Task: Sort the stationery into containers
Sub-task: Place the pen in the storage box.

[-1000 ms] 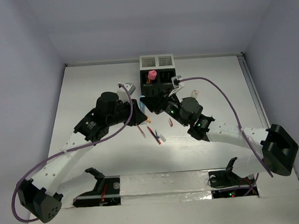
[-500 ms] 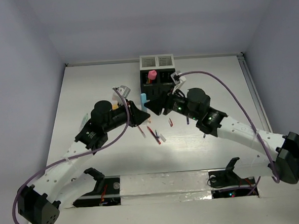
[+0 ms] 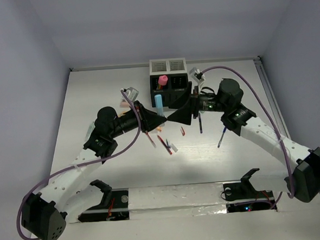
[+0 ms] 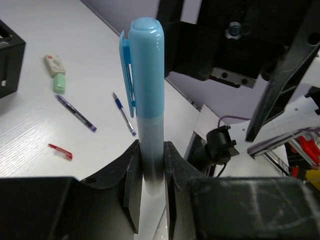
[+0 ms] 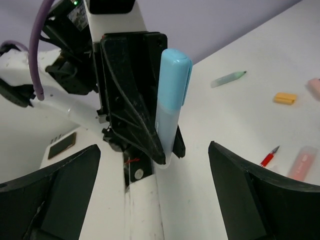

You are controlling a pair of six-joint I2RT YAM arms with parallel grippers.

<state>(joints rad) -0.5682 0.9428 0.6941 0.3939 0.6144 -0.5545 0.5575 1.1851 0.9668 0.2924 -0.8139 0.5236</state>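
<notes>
light blue marker clamped by its base in l gripper, cap out; r gripper spread wide, facing it, not touching.

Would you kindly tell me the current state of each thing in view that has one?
left gripper: shut on the light blue marker.
right gripper: open, holding nothing.
light blue marker: capped, held.
pink marker: standing in the black organizer box.
blue pen: lying loose on the table.
</notes>
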